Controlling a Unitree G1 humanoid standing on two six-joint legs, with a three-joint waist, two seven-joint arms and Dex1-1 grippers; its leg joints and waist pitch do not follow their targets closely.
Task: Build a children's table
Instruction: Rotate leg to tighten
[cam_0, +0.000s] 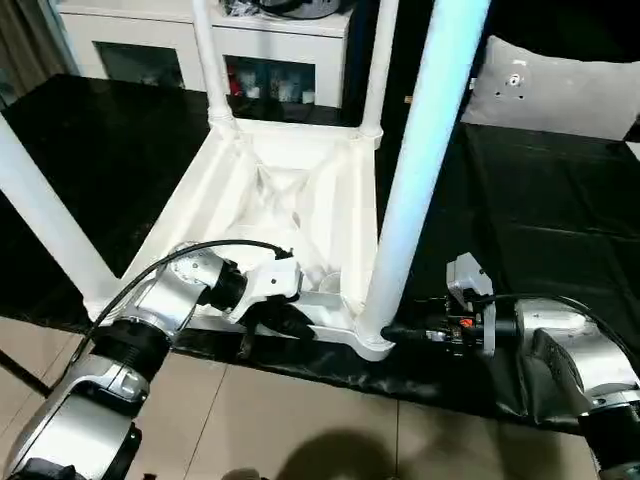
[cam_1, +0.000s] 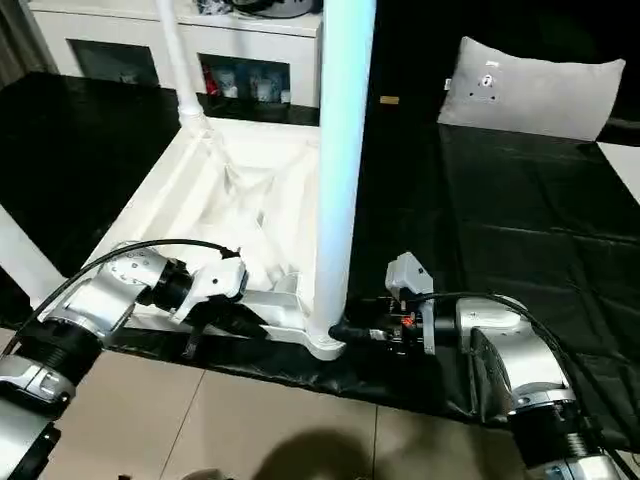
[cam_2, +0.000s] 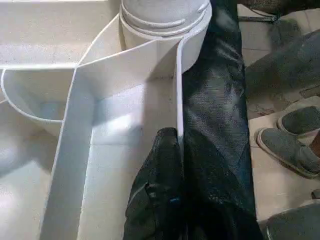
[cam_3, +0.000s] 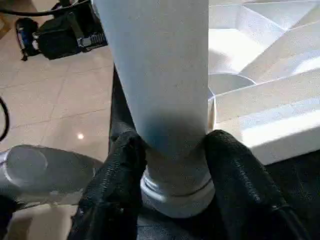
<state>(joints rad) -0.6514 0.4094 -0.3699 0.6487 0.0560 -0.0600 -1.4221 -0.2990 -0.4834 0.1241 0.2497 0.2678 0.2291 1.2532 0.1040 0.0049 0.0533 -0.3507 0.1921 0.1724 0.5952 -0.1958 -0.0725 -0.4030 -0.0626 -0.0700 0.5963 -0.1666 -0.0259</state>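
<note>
Left eye view: you are working over the upturned tabletop (cam_0: 290, 200), lying ribs-up on a black sheet (cam_0: 540, 210) on a table. 3 legs are standing in the far and left corner sockets; the near leg (cam_0: 425, 150) is rising from the near right corner. Your left pincer (cam_0: 285, 322) is pressing at the near rim. Your right pincer (cam_0: 400, 332) is reaching level to the foot of the near leg.

Right eye view: same layout, with the near leg crossing in front of the tabletop and a white cabinet (cam_1: 250, 45) and a grey cushion (cam_1: 535, 90) sitting behind.

Left wrist view: the left pincer is clenched on the tabletop's thin near wall, 1 finger (cam_2: 157, 190) inside the rim. Shoes of a person are standing on the tiles nearby, which the head views are not giving you.

Right wrist view: the right pincer's fingers (cam_3: 120, 170) are flanking the leg just above its collar, grasping it. You are seeing the collar sitting at the socket mouth, detail the head views are hiding behind the arm.

My judgement: you are seating the last leg. Keep the left grip steadying the top, keep the leg upright, and push straight down into the socket rather than sideways, or it may lever out.
</note>
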